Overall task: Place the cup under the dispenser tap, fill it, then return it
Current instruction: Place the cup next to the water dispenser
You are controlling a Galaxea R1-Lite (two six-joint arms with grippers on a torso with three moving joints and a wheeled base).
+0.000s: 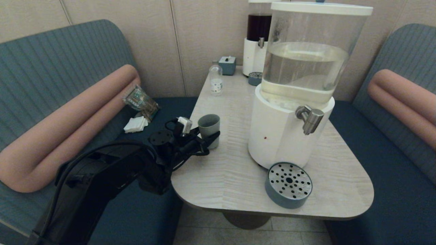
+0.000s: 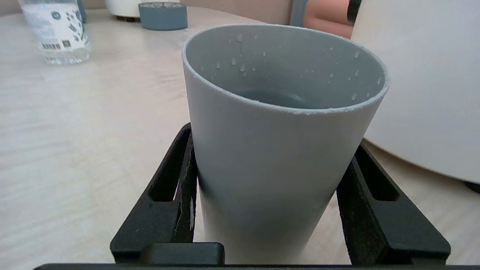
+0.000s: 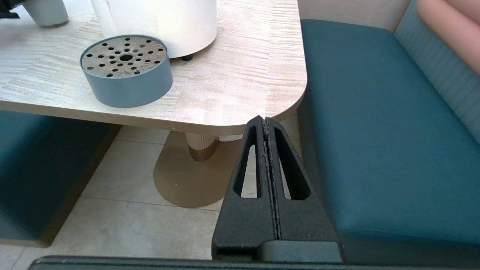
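The grey-blue cup (image 1: 208, 124) stands upright on the table (image 1: 231, 177) near its left edge, well left of the dispenser tap (image 1: 310, 119). In the left wrist view the cup (image 2: 277, 150) has liquid in its bottom and droplets on its inner wall. My left gripper (image 1: 209, 135) reaches in from the left, and both black fingertips (image 2: 187, 150) press the cup's sides. The tap juts from the white base of the big clear-tank dispenser (image 1: 286, 136), with the drip tray under it. My right gripper (image 3: 265, 120) is held shut and empty just off the table's near right corner.
The perforated grey-blue drip tray (image 1: 289, 184) lies in front of the dispenser near the table's front edge. A small clear bottle (image 1: 216, 80), a tissue box (image 1: 227, 64), a dark-liquid dispenser (image 1: 257, 37) and its small tray (image 1: 254, 78) stand at the back. Benches flank the table.
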